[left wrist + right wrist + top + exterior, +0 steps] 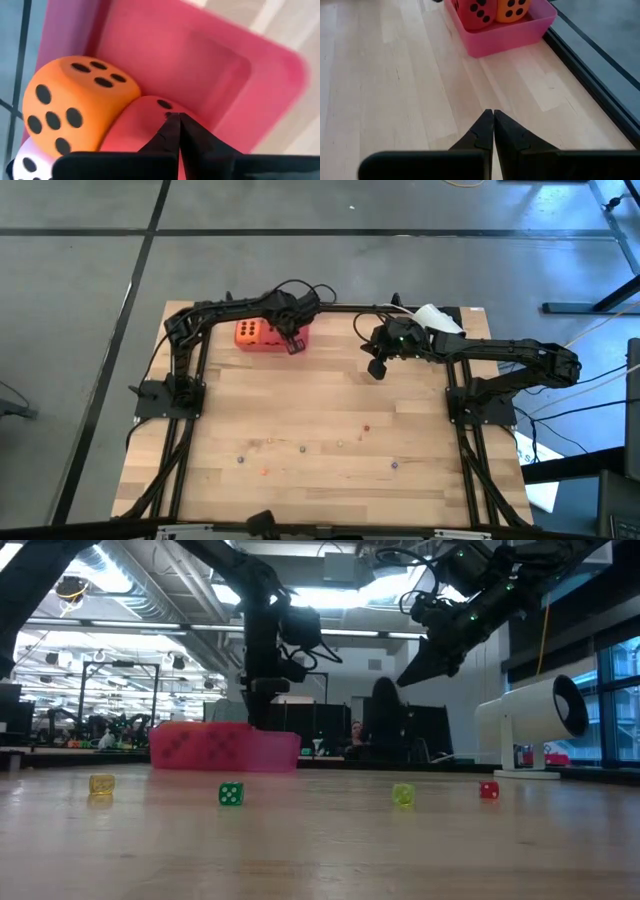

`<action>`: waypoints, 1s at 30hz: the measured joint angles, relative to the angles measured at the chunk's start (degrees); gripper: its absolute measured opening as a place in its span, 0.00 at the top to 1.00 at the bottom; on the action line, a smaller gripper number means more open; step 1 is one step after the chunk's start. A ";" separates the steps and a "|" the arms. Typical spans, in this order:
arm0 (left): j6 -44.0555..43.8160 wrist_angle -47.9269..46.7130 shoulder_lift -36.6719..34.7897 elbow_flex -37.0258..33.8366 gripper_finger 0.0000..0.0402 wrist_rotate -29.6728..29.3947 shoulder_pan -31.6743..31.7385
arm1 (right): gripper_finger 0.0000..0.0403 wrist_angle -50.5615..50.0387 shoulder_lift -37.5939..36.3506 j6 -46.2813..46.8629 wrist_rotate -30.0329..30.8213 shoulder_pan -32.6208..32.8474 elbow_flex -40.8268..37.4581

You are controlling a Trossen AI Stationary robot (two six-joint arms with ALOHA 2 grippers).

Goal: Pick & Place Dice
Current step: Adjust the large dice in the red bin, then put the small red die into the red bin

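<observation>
Small dice: you see about seven little ones point(231, 794) on the table, well in front of the tray, none in it.
Right gripper point(376, 369): beside the tray, jaws clenched on nothing.
Tray point(520, 31): you have the orange die point(75, 100), red die point(479, 12) and a pale one inside.
Left gripper point(295, 344): over the tray, jaws clenched, empty.
Progress: near done, by my judgement.
</observation>
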 joint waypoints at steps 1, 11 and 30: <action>0.02 0.10 -0.23 -0.01 1.00 -0.01 -0.36 | 0.96 -0.02 0.00 0.00 0.00 0.00 0.00; -0.04 2.05 -10.61 -0.74 0.99 9.16 -4.93 | 0.96 -2.38 0.00 2.95 -0.73 0.06 0.00; -10.51 53.76 -43.48 -51.26 0.99 7.17 -23.82 | 0.96 2.62 0.02 -1.29 -14.13 4.56 0.00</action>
